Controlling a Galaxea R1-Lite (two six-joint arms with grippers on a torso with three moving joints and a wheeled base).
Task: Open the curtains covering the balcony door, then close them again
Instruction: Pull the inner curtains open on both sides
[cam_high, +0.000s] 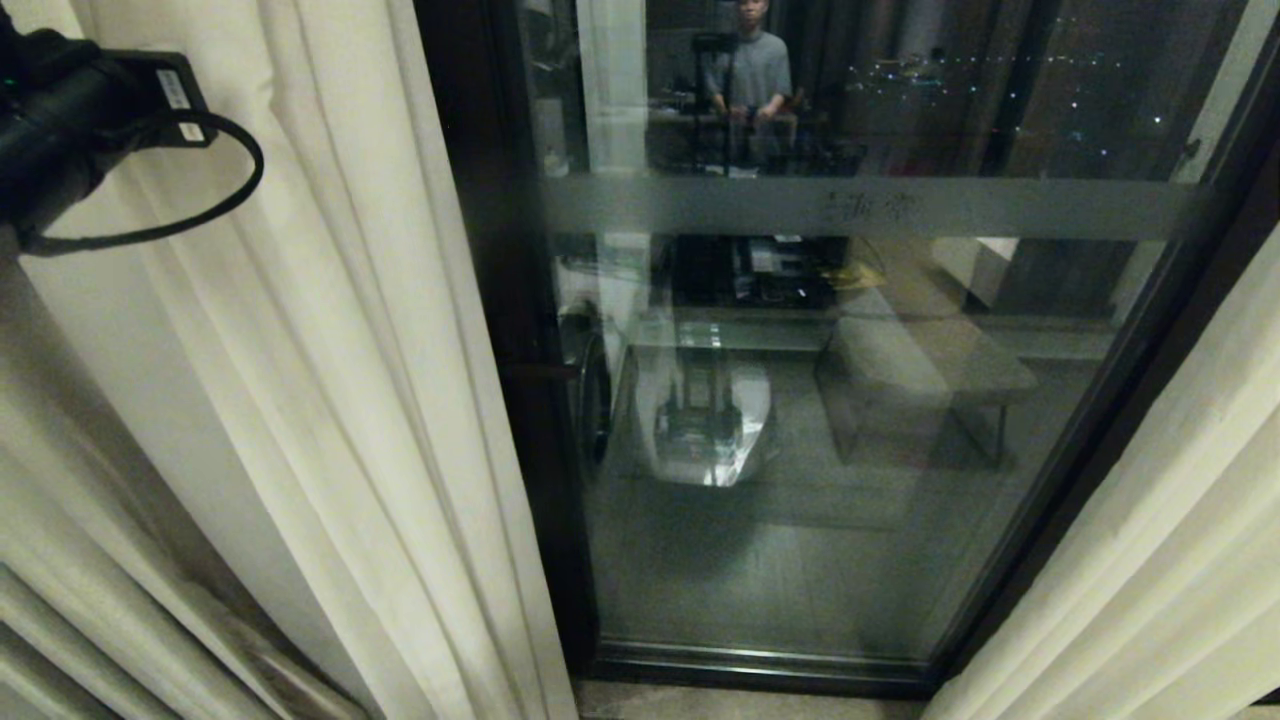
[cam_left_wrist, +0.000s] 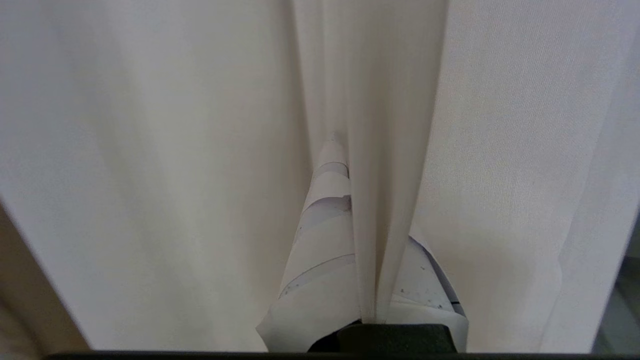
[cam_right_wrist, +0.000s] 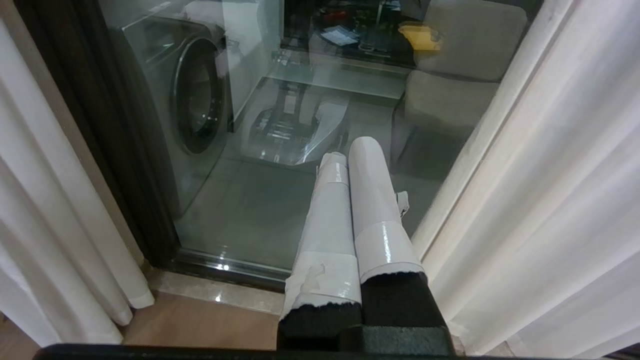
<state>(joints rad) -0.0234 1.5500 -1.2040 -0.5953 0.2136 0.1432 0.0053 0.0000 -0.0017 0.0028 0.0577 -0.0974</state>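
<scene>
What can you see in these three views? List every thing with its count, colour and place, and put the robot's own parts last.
curtains: two panels, cream-white, drawn to either side of the door.
balcony door: one, glass in a dark frame, frosted band across it, centre, uncovered.
washing machine: one, grey, behind the glass.
person: one, grey top, reflected in the glass.
floor: brown, below the door sill.
left gripper: one, white-taped fingers, shut on a fold of the left curtain.
right gripper: one, white-taped fingers, shut, empty, before the glass.
</scene>
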